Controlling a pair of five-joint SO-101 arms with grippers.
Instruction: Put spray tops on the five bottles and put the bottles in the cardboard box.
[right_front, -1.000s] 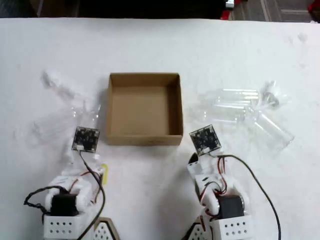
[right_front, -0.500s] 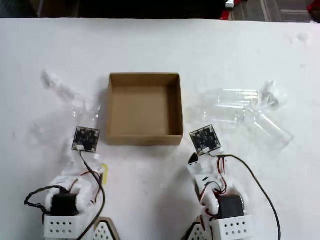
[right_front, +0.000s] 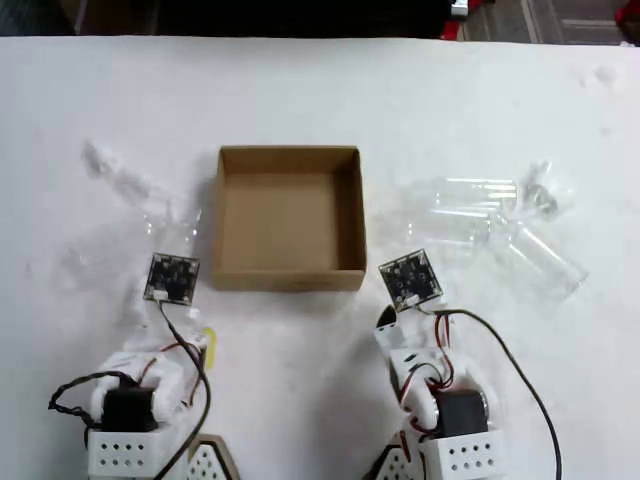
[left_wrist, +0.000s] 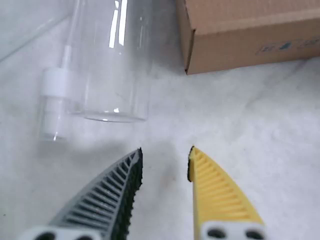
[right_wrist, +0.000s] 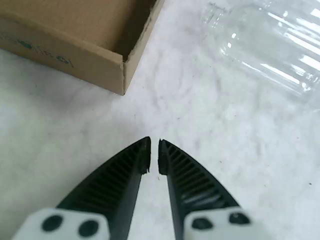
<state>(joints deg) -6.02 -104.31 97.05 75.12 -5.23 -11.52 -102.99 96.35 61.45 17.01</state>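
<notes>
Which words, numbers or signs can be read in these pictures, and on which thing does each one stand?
No text can be read.
Brown cardboard box: small dark print on its outer wall in the left wrist view, too blurred to read.
Its wall in the right wrist view: small print as well, also too blurred.
Clear plastic bottles: no print visible.

Bright, even light falls from above on the white table (right_front: 320, 90), which looks washed out in the high view. The clear bottles (right_front: 490, 225) carry white streaks of glare. The cardboard box (right_front: 290, 215) holds only soft shadow along its inner walls. Beyond the table's far edge it is dark.
</notes>
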